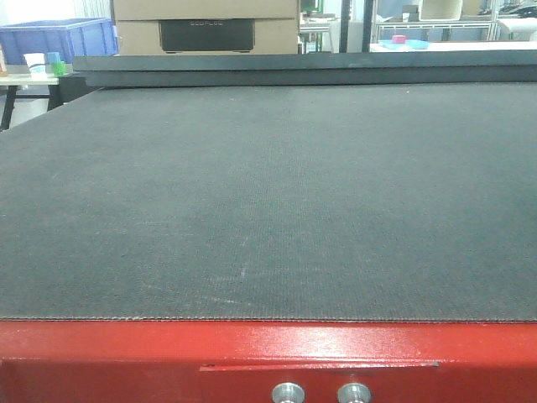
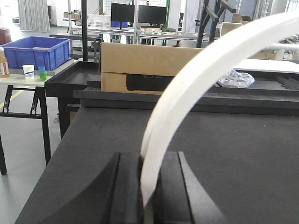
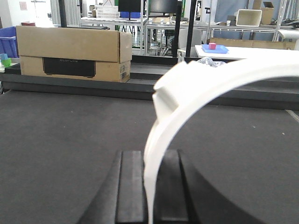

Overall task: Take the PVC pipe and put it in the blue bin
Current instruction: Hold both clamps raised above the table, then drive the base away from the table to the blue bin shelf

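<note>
A: Exterior front-facing view, status?
B: No pipe showed on the surface (image 1: 268,210); the blue bin (image 1: 59,38) stood far left, beyond it.
A: Left wrist view?
B: Left pincer (image 2: 148,186) was empty.
A: Right wrist view?
B: Right pincer (image 3: 149,186) was empty likewise. Grab and placement not yet done.

front cam low at table (image 1: 268,210) near edge, wrist cams further in, all facing far-edge cardboard box (image 1: 205,25), blue bin (image 1: 59,38)

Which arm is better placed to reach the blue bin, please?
Probably left: left hand and right hand are both empty, but the bin stands beyond the table's far-left corner, on that arm's side.
</note>
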`<action>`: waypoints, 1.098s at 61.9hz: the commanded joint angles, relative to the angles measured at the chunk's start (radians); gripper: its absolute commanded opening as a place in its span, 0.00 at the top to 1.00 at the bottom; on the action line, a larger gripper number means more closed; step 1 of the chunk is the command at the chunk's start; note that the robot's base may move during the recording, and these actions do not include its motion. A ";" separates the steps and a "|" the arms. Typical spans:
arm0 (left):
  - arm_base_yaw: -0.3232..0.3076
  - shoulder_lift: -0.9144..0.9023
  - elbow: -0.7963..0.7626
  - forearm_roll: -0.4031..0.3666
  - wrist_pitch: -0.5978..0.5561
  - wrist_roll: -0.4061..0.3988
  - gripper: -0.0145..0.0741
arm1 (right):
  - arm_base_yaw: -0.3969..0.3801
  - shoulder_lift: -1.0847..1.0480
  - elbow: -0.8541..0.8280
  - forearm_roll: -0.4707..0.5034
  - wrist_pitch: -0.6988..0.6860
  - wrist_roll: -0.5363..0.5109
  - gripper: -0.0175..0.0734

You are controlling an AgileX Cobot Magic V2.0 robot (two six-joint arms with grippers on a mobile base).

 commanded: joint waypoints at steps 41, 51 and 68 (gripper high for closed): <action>-0.002 -0.006 0.001 -0.003 -0.031 0.003 0.96 | 0.000 -0.006 -0.008 -0.012 -0.035 -0.008 0.99; -0.002 -0.006 0.001 -0.003 -0.031 0.003 0.96 | 0.000 -0.006 -0.008 -0.012 -0.035 -0.008 0.99; -0.002 -0.006 0.001 -0.003 -0.031 0.003 0.96 | 0.000 -0.006 -0.008 -0.012 -0.035 -0.008 0.99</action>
